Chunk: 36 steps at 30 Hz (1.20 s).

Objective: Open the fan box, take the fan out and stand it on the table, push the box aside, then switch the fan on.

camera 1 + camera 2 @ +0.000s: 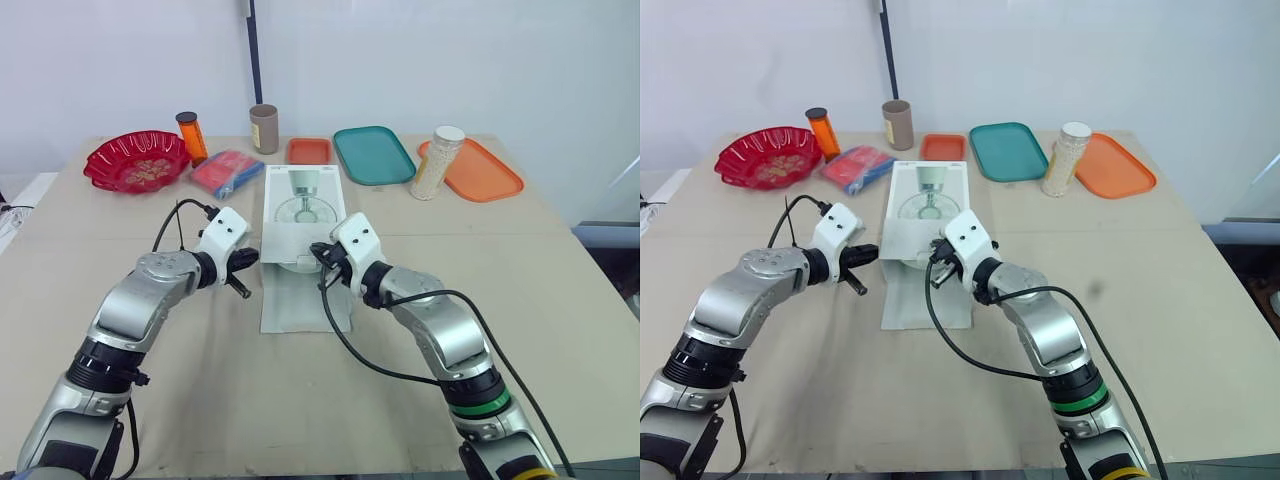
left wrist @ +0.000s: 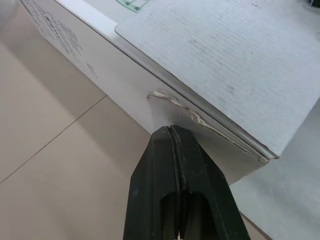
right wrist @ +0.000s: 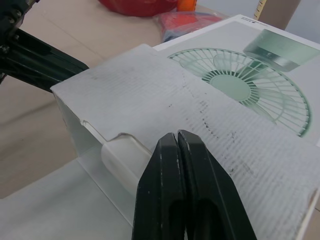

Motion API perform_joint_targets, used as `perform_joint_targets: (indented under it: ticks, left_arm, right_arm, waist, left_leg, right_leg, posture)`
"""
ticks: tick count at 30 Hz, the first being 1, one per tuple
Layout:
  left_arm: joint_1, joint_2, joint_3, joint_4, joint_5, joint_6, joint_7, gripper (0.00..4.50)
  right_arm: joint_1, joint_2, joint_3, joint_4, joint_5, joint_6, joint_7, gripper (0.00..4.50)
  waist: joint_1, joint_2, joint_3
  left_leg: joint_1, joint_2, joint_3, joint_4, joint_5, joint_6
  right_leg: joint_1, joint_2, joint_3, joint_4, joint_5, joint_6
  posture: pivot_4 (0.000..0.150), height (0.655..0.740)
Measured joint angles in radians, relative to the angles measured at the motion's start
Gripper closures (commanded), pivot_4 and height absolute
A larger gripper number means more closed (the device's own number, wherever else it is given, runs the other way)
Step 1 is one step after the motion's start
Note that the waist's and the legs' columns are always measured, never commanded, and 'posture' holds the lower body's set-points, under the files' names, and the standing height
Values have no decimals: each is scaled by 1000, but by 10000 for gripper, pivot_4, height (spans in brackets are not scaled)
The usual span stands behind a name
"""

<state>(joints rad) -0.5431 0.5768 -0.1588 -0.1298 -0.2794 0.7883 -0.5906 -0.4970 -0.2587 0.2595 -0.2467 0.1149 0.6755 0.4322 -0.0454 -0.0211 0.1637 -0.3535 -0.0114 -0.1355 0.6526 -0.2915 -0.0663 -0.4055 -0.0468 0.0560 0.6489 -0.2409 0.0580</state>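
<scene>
The white fan box (image 1: 305, 205) lies flat in the middle of the table, a green fan picture on its top. Its front flap (image 1: 300, 300) is folded down onto the table towards me. My left gripper (image 1: 248, 258) is shut with nothing in it, its tip (image 2: 172, 130) against the box's left front corner. My right gripper (image 1: 322, 255) is also shut and empty, its tip (image 3: 177, 135) at the upper edge of the open front end. A white rounded part of the fan (image 3: 122, 155) shows inside the opening. The left gripper's black fingers (image 3: 40, 60) appear beyond the box corner.
Along the far edge stand a red bowl (image 1: 137, 160), an orange bottle (image 1: 192, 137), a red and blue packet (image 1: 227, 172), a brown cup (image 1: 264, 128), a small orange tray (image 1: 309, 150), a teal tray (image 1: 373, 154), a jar (image 1: 436, 162) and an orange tray (image 1: 480, 170).
</scene>
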Motion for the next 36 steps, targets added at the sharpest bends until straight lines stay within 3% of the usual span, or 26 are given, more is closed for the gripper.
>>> perform_joint_targets:
  ticks: [15, 25, 31, 36]
  left_arm:
    - [65, 47, 78, -87, -5, 56, -16, 45000]
    - [184, -11, 376, -339, -236, 298, 41, 45000]
    - [244, -48, 417, -446, -337, 399, 82, 45000]
    - [257, -137, 517, -496, -453, 519, 151, 45000]
  right_arm:
    - [22, 13, 1, -22, -4, 5, -7, 44503]
    - [20, 32, 1, -18, -3, 13, -21, 44503]
    - [19, 34, -1, -15, -3, 17, -21, 44503]
    - [20, 35, -1, -15, -2, 18, -21, 44503]
  waist:
    - [-2, 0, 0]
    - [-2, 0, 0]
    - [-1, -1, -1]
    - [-2, -1, -1]
  left_leg:
    - [0, 0, 0, -1, 0, 0]
    - [0, 1, 0, -1, 0, 0]
    - [0, 1, 0, 0, 0, 0]
    - [1, 1, 0, -1, 0, 0]
  right_leg:
    - [-1, 0, 0, 0, 0, 0]
    - [0, 0, 0, 0, 0, 0]
    - [0, 0, 0, 0, 0, 0]
    - [0, 0, 0, 0, 0, 0]
  posture:
    - [1500, 7400]
    - [1500, 7400]
    - [1500, 7400]
    - [1500, 7400]
